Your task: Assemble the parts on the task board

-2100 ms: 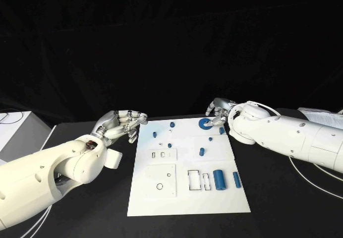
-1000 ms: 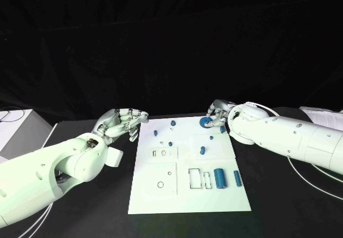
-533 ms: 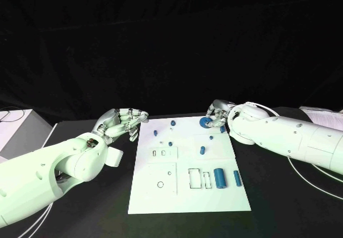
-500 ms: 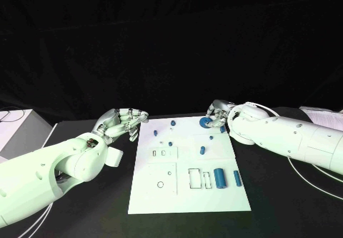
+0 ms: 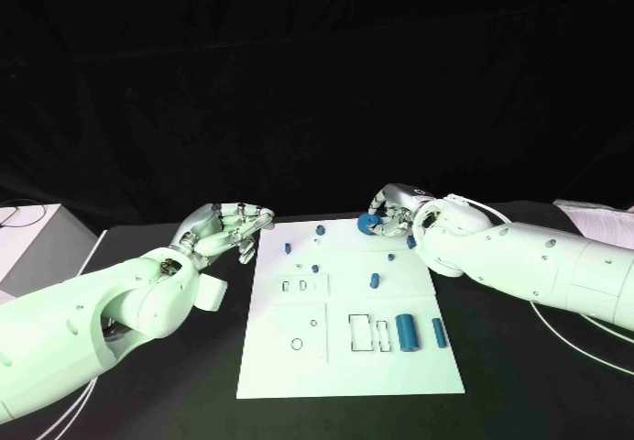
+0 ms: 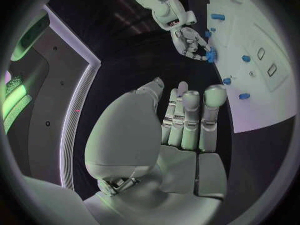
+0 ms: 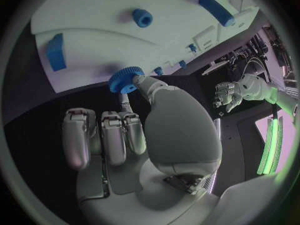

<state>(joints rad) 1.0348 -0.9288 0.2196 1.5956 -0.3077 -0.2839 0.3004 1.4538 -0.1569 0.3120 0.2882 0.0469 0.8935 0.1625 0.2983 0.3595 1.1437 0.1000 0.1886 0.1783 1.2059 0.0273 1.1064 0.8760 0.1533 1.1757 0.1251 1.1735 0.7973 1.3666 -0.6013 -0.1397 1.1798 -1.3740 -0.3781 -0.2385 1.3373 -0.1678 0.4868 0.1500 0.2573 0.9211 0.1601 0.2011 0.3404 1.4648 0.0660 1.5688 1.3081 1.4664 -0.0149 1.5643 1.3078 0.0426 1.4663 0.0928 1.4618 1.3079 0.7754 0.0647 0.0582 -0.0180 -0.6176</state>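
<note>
Right hand apparently pinching gear

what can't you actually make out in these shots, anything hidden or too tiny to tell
- Blue gear: the right hand pinches it; in the head view the fingers cover part of it, so whether it touches the task board is unclear.
- Small blue parts at the board's far end: head view, too small to tell their shapes.
- Left hand: head view, curled fingers hide the palm; the left wrist view shows nothing in it.
</note>
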